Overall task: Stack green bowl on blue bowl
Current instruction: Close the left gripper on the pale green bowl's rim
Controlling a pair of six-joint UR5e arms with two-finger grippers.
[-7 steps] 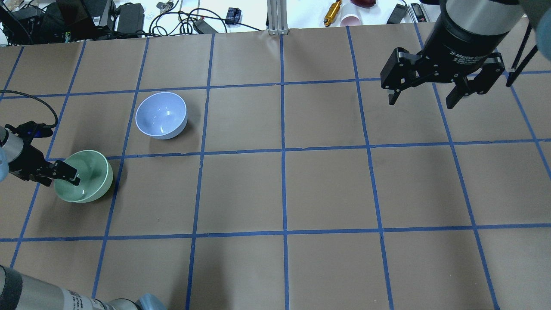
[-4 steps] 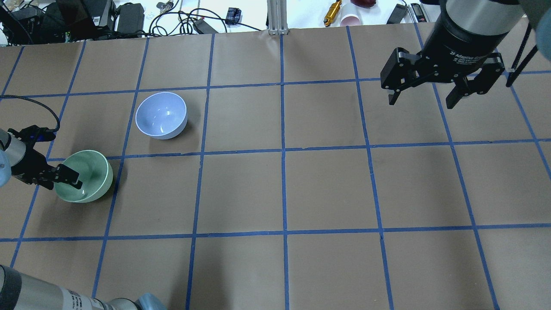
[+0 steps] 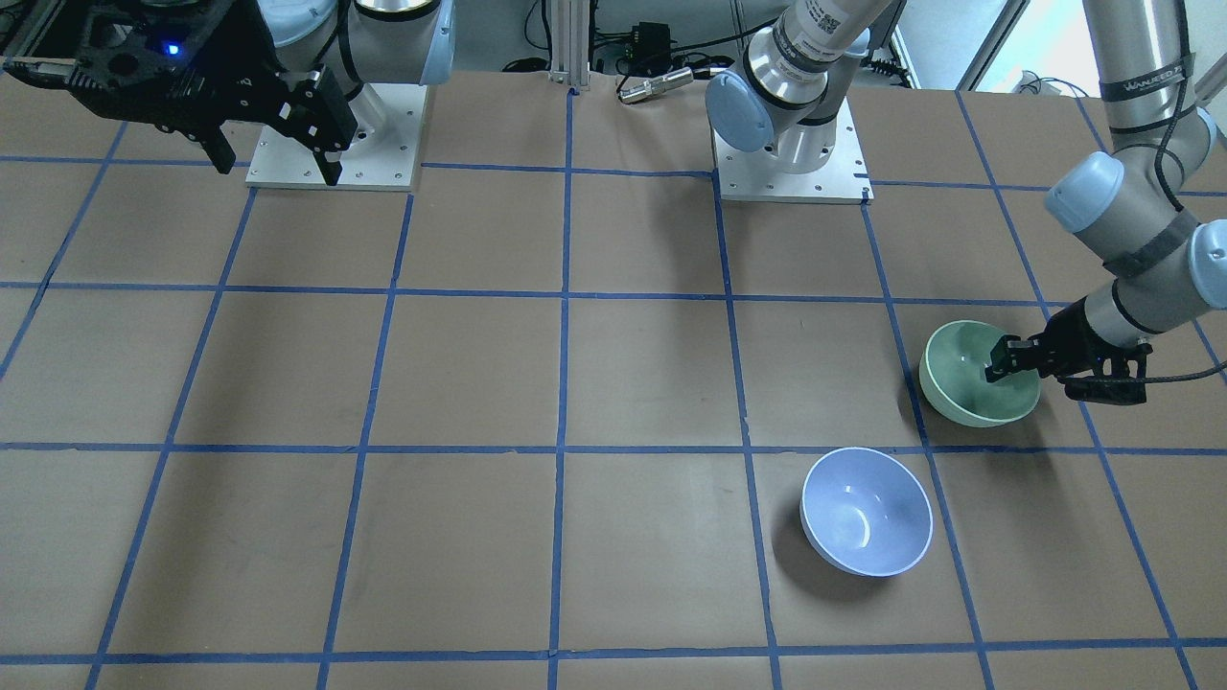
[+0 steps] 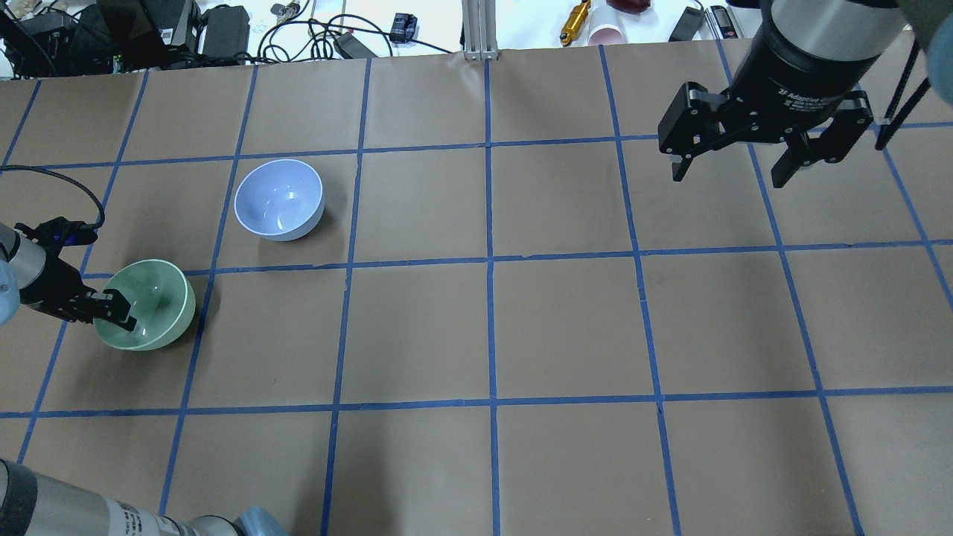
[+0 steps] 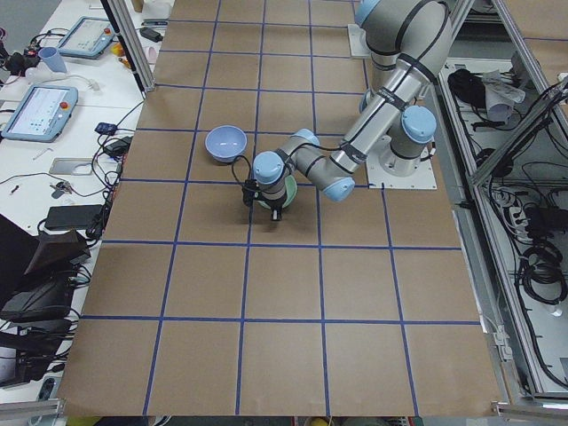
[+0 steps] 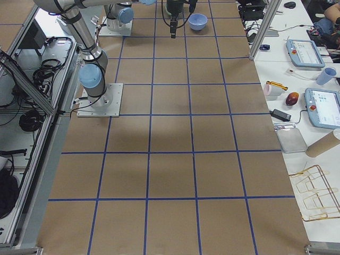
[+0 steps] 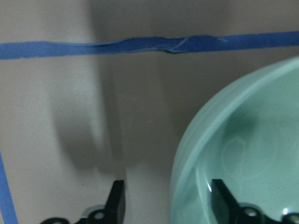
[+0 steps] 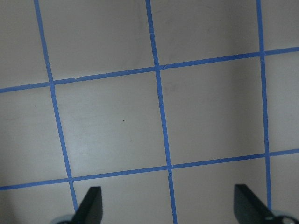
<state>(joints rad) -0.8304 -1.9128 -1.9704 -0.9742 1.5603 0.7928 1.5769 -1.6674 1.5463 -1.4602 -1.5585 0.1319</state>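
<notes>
Green bowl [image 4: 160, 305] sits on worktop [image 4: 566, 320] near blue bowl [image 4: 279, 199], not touching; left end effector [image 4: 113, 313] closing, fingers astride green rim; right end effector [image 4: 733, 175] released, hovering well apart.

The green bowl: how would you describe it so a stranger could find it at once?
On the brown table with blue tape squares, look to the overhead view's left edge, where the left gripper straddles a rim. That is the green bowl, pale mint, unlike its periwinkle neighbour, the blue bowl, which stands apart and untouched.
</notes>
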